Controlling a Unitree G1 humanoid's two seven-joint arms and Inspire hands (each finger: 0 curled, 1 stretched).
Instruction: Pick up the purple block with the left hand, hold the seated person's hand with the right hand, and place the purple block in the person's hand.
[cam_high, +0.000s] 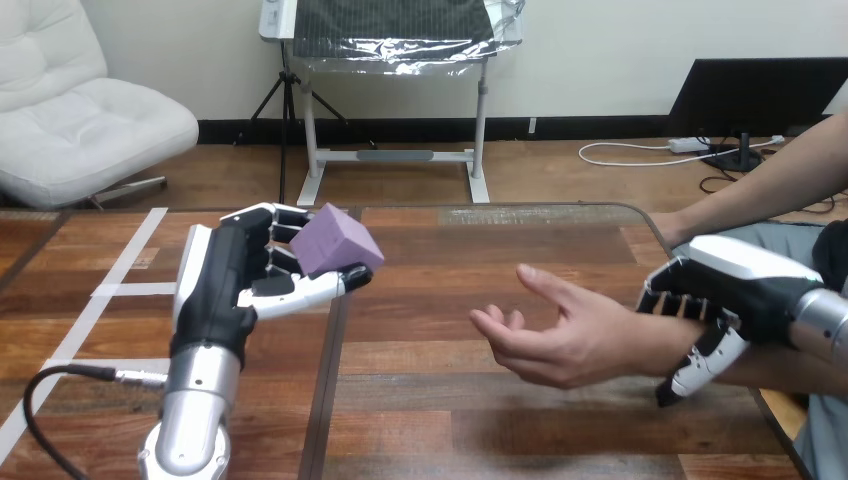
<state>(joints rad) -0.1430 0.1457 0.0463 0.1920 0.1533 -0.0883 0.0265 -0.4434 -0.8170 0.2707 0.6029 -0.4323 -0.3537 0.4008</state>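
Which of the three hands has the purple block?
The robot's left hand, at the view's left: it pinches the purple block. Its right hand grips the person's wrist, and the person's hand is open and empty.

Pale purple block (340, 243) left of centre, black-and-white left hand (225, 290) on a silver forearm (195, 400) lower left, black-and-white right hand (740, 285) at right, brown wood-grain table (450, 420), white tape lines (120, 265) at left

No legible text or signs anywhere
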